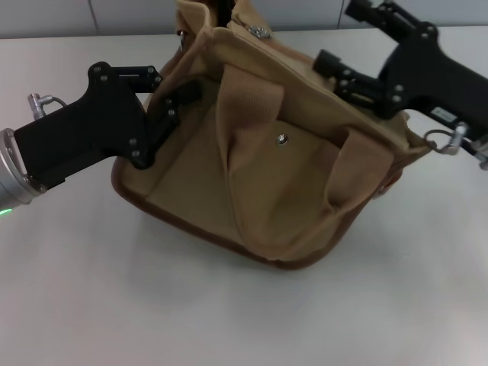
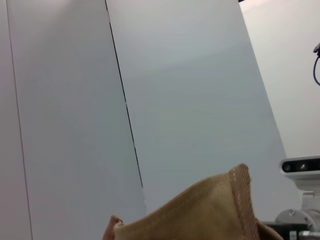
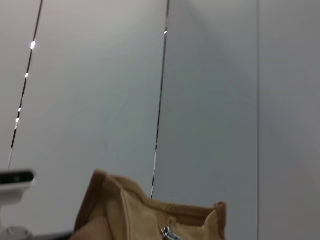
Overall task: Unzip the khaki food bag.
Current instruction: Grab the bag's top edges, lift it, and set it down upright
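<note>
The khaki food bag [image 1: 259, 160] stands tilted on the white table, its front pocket and metal snap [image 1: 282, 139] facing me. One webbing handle hangs in a loop down the front. The silver zipper pull [image 1: 258, 31] lies at the far end of the bag's top and also shows in the right wrist view [image 3: 167, 232]. My left gripper [image 1: 179, 88] is shut on the fabric of the bag's left end, and a bag corner [image 2: 200, 215] fills the foot of the left wrist view. My right gripper [image 1: 339, 34] is open over the bag's top right edge, with one finger resting on the fabric.
The white table [image 1: 152, 305] stretches in front of the bag and to both sides. A pale panelled wall [image 1: 114, 15] runs along the table's far edge, close behind the bag.
</note>
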`<state>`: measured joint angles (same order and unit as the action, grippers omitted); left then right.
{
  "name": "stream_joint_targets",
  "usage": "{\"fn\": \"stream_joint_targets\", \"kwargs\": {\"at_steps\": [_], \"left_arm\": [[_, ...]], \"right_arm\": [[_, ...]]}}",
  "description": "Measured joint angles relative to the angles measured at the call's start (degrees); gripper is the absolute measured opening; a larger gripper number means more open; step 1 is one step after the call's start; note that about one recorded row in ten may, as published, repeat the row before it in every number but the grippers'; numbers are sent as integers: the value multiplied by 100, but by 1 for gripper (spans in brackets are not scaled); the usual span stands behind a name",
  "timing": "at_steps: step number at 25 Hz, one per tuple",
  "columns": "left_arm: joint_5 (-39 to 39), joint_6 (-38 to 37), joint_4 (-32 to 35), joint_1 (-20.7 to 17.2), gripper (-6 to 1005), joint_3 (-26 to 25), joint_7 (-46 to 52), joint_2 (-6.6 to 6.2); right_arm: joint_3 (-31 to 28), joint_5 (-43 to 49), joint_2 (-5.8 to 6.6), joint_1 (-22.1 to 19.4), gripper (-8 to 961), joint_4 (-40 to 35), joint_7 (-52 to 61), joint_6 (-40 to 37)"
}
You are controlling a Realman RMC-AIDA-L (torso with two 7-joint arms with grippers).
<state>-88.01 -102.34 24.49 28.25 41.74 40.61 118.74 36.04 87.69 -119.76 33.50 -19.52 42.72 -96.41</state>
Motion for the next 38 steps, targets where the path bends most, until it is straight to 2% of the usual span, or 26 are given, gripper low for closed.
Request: {"fn": "stream_joint_targets", "kwargs": {"at_steps": [8, 12, 14, 17, 24, 30, 32, 38], "left_arm": [[2, -69, 3, 25, 82, 16, -15, 0], [2, -97, 3, 54, 81, 19, -22, 0], [2, -104, 2, 80, 81, 19, -12, 0], [3, -104, -15, 118, 81, 19, -11, 0], [11, -103, -47, 201, 81, 17, -5, 7], [11, -101, -50, 243, 82, 18, -2, 9], [9, -101, -50, 260, 82, 19, 0, 9], [3, -100, -56, 306, 81, 50, 0, 8]], "right_arm": [[72, -14, -12, 258, 832, 281, -542, 193], [381, 10, -12, 287, 832, 291, -658, 251], [764, -16, -12, 234, 832, 311, -1152, 235], [904, -28, -12, 207, 832, 447, -1728, 185], [928, -287, -13, 252, 832, 833, -2448, 185], [955, -480, -12, 277, 684, 1106, -2906, 183], [914, -486, -12, 330, 445, 1244, -3036, 209], [896, -493, -12, 434, 167, 1373, -3113, 343]]}}
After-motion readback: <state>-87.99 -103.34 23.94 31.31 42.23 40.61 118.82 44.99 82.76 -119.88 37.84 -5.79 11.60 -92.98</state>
